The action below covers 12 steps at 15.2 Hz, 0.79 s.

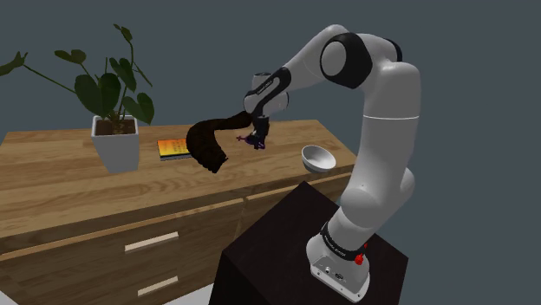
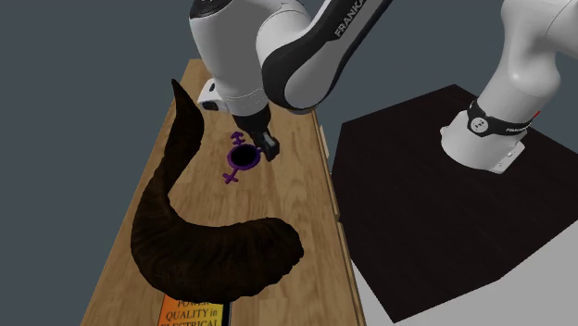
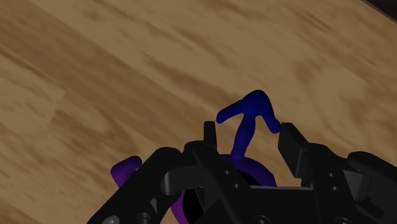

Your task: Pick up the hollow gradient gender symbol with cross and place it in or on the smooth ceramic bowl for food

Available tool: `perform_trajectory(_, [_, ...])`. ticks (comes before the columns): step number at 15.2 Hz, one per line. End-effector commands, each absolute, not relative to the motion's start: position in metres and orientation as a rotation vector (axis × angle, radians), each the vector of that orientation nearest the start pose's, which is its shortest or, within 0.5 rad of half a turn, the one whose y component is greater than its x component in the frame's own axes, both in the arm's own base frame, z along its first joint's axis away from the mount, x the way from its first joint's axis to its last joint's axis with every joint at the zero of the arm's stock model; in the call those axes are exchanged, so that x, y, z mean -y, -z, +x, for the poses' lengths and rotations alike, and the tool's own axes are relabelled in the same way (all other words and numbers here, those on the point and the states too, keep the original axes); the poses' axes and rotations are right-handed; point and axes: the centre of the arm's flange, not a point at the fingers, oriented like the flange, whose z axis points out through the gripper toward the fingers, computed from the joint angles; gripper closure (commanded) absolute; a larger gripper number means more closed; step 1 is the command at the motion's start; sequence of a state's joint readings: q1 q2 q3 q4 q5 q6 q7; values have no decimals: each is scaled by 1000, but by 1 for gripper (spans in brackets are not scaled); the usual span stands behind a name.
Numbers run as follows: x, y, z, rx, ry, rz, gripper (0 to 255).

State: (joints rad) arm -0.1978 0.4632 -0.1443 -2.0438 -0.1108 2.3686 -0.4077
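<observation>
Item: gender symbol (image 3: 247,118), purple-blue, located at the end effector (image 2: 267,146), just beside the dark horn (image 2: 213,250) on the table (image 2: 298,190). Whether it is clasped cannot be told. Step judged: grasp. A firm hold is to be confirmed before lifting toward the bowl (image 1: 319,158).

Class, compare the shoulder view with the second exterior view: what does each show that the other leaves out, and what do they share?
The shoulder view adds a white bowl on the wooden top, a potted plant and the drawer fronts. The second exterior view adds the lettering on the book and the plain ring-and-cross shape of the purple symbol. Both share the dark curved horn, the book, the symbol with the gripper at it, the white arm and the black stand.
</observation>
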Motion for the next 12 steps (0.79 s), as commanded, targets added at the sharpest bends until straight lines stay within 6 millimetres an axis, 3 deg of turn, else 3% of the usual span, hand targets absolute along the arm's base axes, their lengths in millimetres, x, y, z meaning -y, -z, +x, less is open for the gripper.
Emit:
perform_trajectory(1, [196, -214, 548, 258, -284, -3196, 255])
perform_trajectory(12, [196, -268, 548, 258, -284, -3196, 255])
